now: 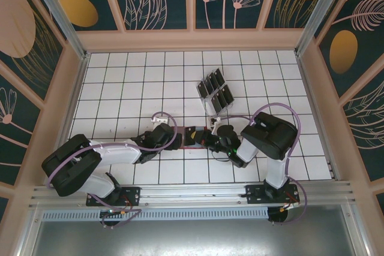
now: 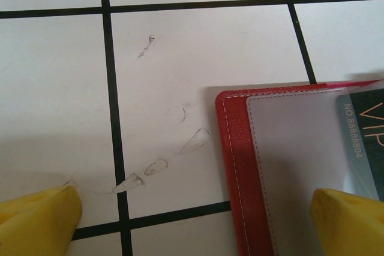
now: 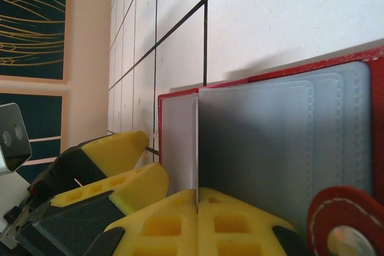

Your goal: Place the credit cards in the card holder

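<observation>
The red card holder [image 3: 175,96] lies open on the tiles between both grippers, grey-blue pockets [image 3: 282,142] facing up. My right gripper [image 3: 197,193] is shut on a thin credit card [image 3: 197,148], seen edge-on and standing over the holder's inner fold. In the left wrist view a dark card printed VIP [image 2: 367,127] shows over the holder's clear pocket [image 2: 294,148]. My left gripper [image 2: 192,223] is open wide, one fingertip [image 2: 348,220] on the holder [image 2: 234,166], the other on the table. More black cards [image 1: 215,91] stand in a clear rack.
The clear slotted rack [image 1: 210,107] stands just behind the right gripper [image 1: 208,139]. The left gripper [image 1: 173,137] and the holder [image 1: 195,145] sit close together mid-table. A red snap tab [image 3: 345,220] lies beside my right fingers. Patterned walls enclose the tiled table [image 1: 120,88].
</observation>
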Motion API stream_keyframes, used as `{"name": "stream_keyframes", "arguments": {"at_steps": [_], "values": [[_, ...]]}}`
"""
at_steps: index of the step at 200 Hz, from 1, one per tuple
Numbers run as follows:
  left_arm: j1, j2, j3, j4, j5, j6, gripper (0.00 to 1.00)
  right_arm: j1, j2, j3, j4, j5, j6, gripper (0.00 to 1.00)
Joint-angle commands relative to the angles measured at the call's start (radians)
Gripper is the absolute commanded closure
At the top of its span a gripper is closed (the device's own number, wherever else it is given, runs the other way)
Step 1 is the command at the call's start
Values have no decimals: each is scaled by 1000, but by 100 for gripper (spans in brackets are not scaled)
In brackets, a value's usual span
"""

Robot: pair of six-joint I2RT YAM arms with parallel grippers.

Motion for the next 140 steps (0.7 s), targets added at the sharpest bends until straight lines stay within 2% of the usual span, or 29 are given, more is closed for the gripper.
{"name": "stream_keyframes", "arguments": {"at_steps": [1,114,140], "values": [[-3,17,-40,-93,32,-27,2,1,29,11,-3,-20,10,100],[-3,15,-39,-93,32,-27,1,-6,25,30,-55,-48,5,100],[-3,12,-40,-93,32,-28,1,-12,-16,44,-126,-48,-19,92]]}}
